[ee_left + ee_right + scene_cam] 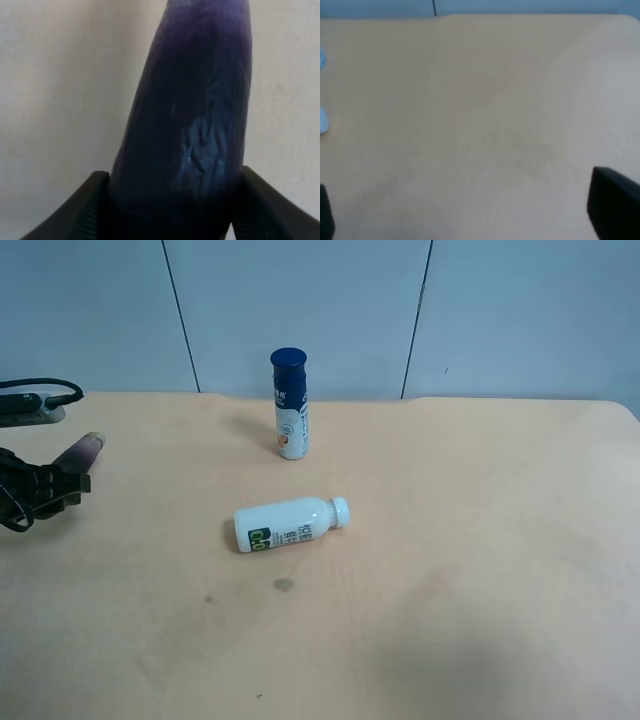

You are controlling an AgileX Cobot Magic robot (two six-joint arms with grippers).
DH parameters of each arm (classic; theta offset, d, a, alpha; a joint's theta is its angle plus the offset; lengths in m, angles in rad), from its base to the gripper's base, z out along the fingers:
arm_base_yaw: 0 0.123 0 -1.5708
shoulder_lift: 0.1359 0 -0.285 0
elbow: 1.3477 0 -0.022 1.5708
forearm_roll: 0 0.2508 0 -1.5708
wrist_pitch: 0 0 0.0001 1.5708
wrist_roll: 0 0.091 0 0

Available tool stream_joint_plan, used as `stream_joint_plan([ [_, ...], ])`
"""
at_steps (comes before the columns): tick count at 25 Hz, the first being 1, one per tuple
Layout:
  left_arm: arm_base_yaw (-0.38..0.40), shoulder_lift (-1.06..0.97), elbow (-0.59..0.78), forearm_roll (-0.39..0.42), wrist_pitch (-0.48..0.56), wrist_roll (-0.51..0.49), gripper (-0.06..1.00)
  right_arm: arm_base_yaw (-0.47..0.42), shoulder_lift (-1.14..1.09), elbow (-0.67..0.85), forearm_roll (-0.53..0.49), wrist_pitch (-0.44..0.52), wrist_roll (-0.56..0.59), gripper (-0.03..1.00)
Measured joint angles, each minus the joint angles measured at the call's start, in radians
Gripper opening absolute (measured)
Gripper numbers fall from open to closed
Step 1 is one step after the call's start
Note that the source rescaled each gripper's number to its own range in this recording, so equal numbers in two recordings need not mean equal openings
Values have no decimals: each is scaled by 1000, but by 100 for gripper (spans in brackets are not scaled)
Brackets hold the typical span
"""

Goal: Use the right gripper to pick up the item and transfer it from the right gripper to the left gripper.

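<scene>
At far left of the exterior view, the left gripper (40, 485) fingers clamp the eggplant (192, 115), tip poking out. Right gripper (470, 220) fingers spread, empty above bare worktop (485, 100). Risk: smooth tapered skin could slide from the fingers.

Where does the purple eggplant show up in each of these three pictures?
Exterior high: the eggplant's pale tip and part of its purple body show at the far left edge, above the left gripper.
Left wrist: it fills the centre, clamped between the black fingers.
Right wrist: not in it.
Shared landmark: the tan table.
</scene>
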Motion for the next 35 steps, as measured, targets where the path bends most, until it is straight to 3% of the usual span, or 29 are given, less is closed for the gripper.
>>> stream_joint_plan([
  [10,-74,94,5,4,-27,4,0,0,0,0,0,0,0,100],
  [14,-102,94,5,48,-56,20,1,0,0,0,0,0,0,100],
  [15,-102,94,5,61,-66,21,11,0,0,0,0,0,0,100],
  [17,-103,94,5,70,-89,22,61,0,0,0,1,0,0,100],
  [19,-103,94,5,77,-98,23,87,0,0,0,4,0,0,100],
  [20,-103,94,5,79,-98,24,93,0,0,0,4,0,0,100],
  [27,-105,69,4,82,-36,27,98,0,0,0,5,0,0,100],
  [31,-105,-17,4,82,99,27,98,0,0,0,5,0,0,100],
  [35,-105,-137,-30,82,318,27,99,0,0,0,5,0,0,100],
])
